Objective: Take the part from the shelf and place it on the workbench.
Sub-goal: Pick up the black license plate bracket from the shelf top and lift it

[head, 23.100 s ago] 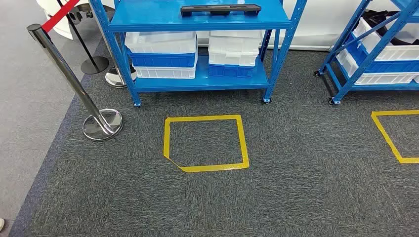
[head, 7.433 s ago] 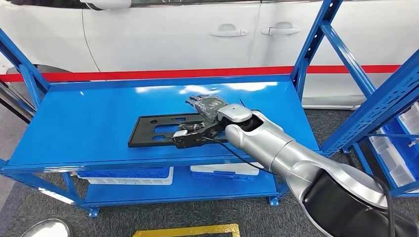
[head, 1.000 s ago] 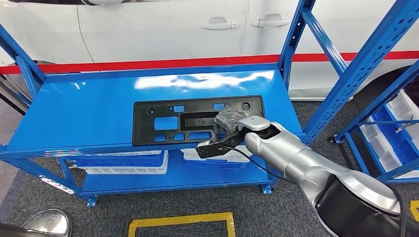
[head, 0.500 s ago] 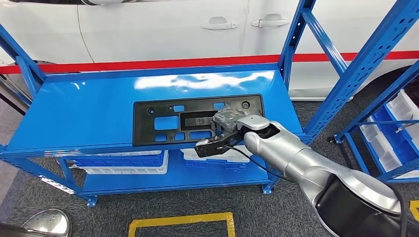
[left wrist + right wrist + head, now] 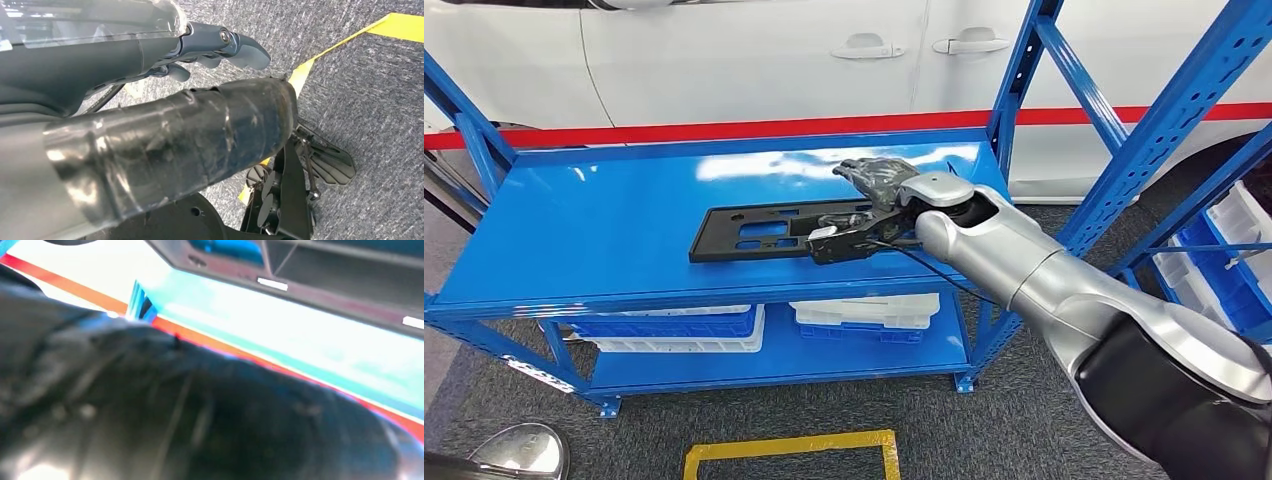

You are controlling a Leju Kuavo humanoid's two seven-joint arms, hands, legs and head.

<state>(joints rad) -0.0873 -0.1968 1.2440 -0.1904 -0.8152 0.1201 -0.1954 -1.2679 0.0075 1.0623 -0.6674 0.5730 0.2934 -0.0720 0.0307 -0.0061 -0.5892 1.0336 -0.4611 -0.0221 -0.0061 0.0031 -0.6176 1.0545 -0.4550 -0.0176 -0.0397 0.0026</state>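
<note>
The part (image 5: pixel 754 232), a long flat black panel with several cut-outs, sits nearly level over the blue shelf top (image 5: pixel 574 240). My right hand (image 5: pixel 879 182) holds its right end, with fingers reaching over the top edge and the silver arm coming in from the lower right. In the blurred right wrist view the panel (image 5: pixel 325 295) runs past the dark hand. My left hand (image 5: pixel 220 45) hangs over the grey carpet, fingers loosely extended and holding nothing.
White and blue bins (image 5: pixel 674 325) fill the lower shelf. A white car (image 5: pixel 724 60) with a red stripe stands behind the rack. Another blue rack (image 5: pixel 1214 250) is at the right. Yellow floor tape (image 5: pixel 789 445) and a stanchion base (image 5: pixel 519 455) lie below.
The part, tilted up to face me half a second ago, has swung back to nearly level. My right hand has risen and moved toward the back of the shelf.
</note>
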